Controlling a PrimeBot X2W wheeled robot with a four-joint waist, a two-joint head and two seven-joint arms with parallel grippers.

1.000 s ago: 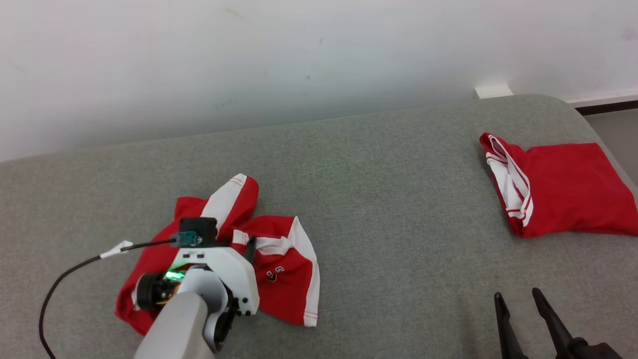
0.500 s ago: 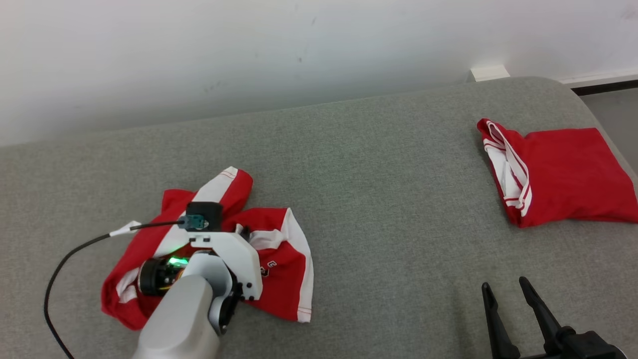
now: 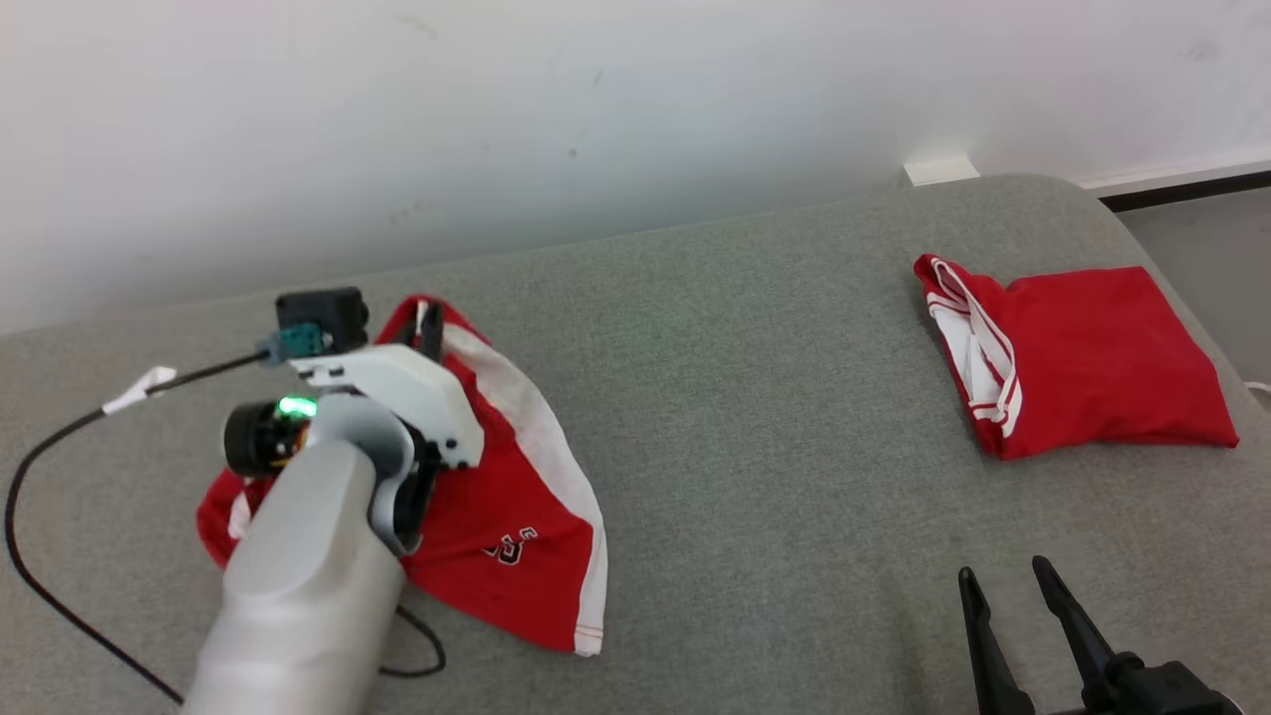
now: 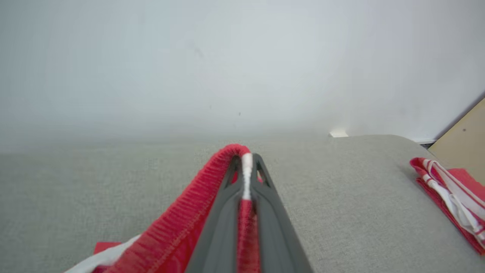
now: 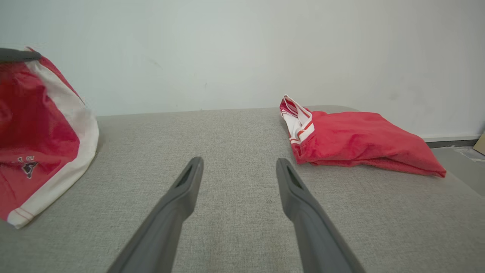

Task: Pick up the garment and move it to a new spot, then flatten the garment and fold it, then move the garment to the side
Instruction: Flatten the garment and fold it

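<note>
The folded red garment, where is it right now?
In the head view, the folded red garment lies on the right of the grey cushion, near its rounded corner, apart from the red-and-white garment on the left.

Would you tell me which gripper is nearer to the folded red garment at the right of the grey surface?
Right. The right gripper sits open just short of the folded red garment, not touching; the left gripper is far to its left, shut on the other red-and-white garment.

A folded red-and-white garment [image 3: 1077,357] lies at 2 o'clock on the grey fabric worktop [image 3: 755,397]; a white wall [image 3: 635,119] rises behind it at 12 o'clock.
</note>
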